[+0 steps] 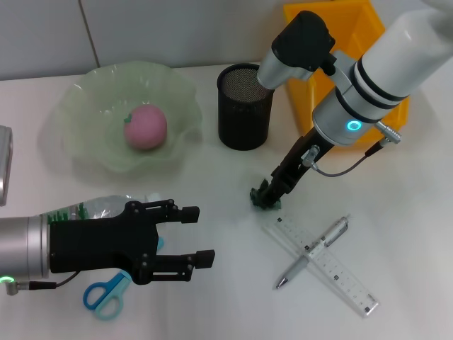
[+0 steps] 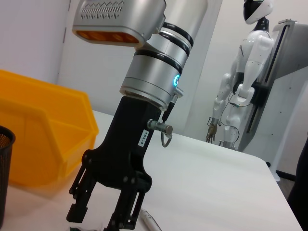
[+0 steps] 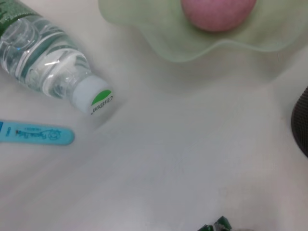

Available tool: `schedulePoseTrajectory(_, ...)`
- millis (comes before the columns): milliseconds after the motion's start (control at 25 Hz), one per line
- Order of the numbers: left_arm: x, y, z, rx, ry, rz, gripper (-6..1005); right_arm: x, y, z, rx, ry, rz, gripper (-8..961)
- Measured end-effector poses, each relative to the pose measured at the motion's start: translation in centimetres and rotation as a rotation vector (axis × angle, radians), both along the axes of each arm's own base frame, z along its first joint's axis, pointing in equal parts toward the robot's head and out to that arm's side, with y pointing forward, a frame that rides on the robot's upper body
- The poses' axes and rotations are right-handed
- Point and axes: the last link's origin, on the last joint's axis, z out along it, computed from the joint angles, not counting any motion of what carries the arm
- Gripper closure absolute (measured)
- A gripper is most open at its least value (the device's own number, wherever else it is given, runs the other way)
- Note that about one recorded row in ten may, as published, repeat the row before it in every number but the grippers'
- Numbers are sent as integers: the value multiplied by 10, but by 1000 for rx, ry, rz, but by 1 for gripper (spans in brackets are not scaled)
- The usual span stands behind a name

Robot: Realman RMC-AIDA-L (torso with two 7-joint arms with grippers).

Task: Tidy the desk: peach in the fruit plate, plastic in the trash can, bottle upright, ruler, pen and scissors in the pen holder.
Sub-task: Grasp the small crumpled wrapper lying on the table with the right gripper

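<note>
Meanwhile, at the desk's left, the left gripper (image 1: 202, 234) hovers with fingers spread and empty over the fallen bottle (image 1: 95, 208), blue scissors (image 1: 105, 293) just beside it, the peach (image 1: 146, 127) already in the fruit plate (image 1: 74, 113); at centre the right gripper (image 1: 263, 197) hovers just above a small green scrap of plastic (image 1: 270, 203), not pinched between the open fingertips, the yellow trash can (image 1: 352, 18) behind it, nearest this arm

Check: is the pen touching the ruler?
Touching. The head view shows the pen lying crosswise on the ruler, overlapping it with no gap.
</note>
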Motion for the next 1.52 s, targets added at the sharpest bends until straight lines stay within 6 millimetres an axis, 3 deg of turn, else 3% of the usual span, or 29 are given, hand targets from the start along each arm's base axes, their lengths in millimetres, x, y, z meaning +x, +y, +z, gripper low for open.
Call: schedulePoseTrajectory(1520, 1, 1, 2, 12, -15, 3, 214, 1, -2, -13, -20, -6, 15, 249)
